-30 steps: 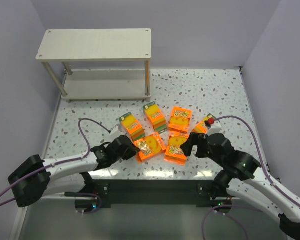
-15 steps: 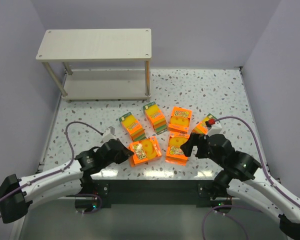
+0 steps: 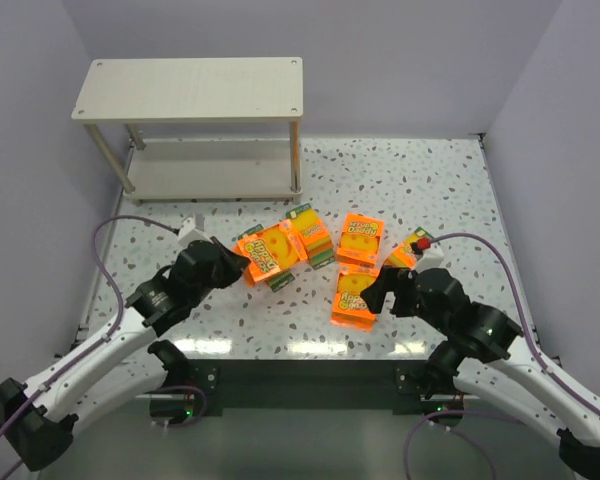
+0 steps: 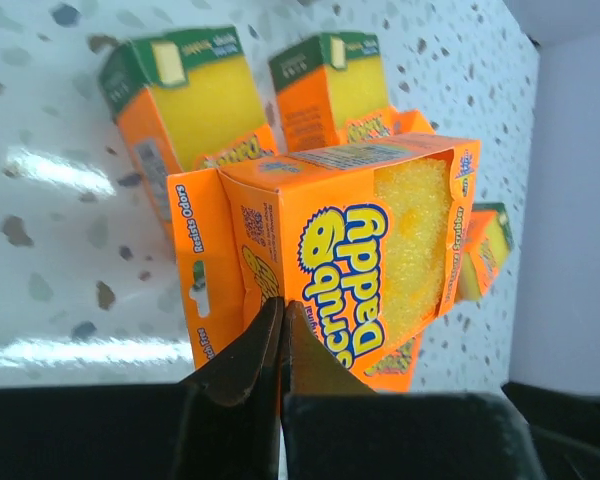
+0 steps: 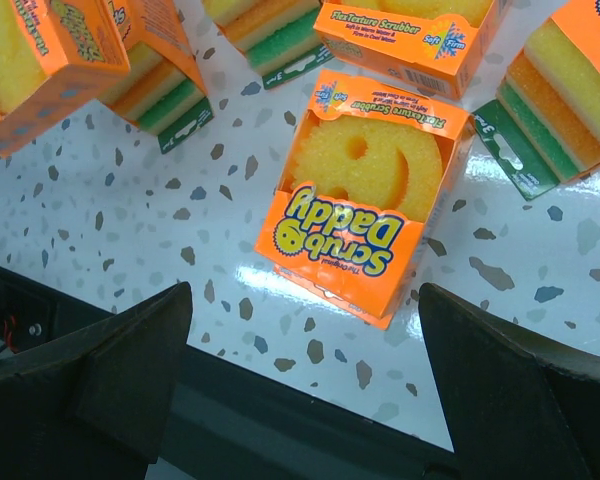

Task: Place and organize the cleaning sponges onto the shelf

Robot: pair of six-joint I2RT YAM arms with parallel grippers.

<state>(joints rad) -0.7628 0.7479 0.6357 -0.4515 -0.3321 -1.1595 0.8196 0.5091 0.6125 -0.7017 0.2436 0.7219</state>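
Note:
Several orange cleaning sponges packs lie mid-table. My left gripper is shut on the edge flap of one flat pack, lifted clear of the table; in the left wrist view the closed fingertips pinch the held pack. Below it stand two stacked-sponge blocks. My right gripper stands open just in front of another flat pack; in the right wrist view that smiley-face pack lies past the wide-open right gripper. The shelf stands at the far left with both boards bare.
A third flat pack and stacked blocks lie around the two grippers. Purple walls close in the table on three sides. The near table edge runs right below my right fingers.
The left gripper closed on the flat pack, then lifted it and carried it away from the near edge, up and left toward the shelf. The right arm stayed put.

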